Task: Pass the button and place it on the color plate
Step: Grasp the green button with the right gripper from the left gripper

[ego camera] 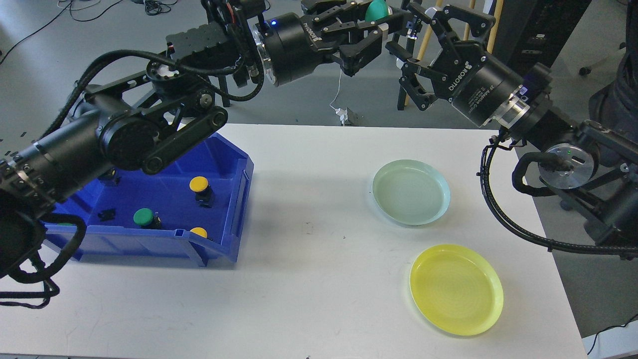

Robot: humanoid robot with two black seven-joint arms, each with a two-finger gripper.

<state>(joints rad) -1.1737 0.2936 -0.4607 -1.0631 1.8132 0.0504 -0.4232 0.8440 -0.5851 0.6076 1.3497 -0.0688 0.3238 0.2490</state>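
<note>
My left gripper [366, 31] is raised high above the table's far edge, shut on a green button [377, 10] whose dome shows at its fingertips. My right gripper [406, 50] is open, faces the left gripper and is close beside the button without holding it. A pale green plate [411, 192] and a yellow plate [456, 289] lie empty on the right of the white table [319, 299]. A blue bin [219, 164] on the left holds two yellow buttons [199, 184] [199, 232] and a green button [143, 216].
The left arm's elbow [129, 134] hangs over the bin's back left part and hides some of it. Chair and stand legs [423, 45] and cables [341, 112] lie on the floor beyond the table's far edge.
</note>
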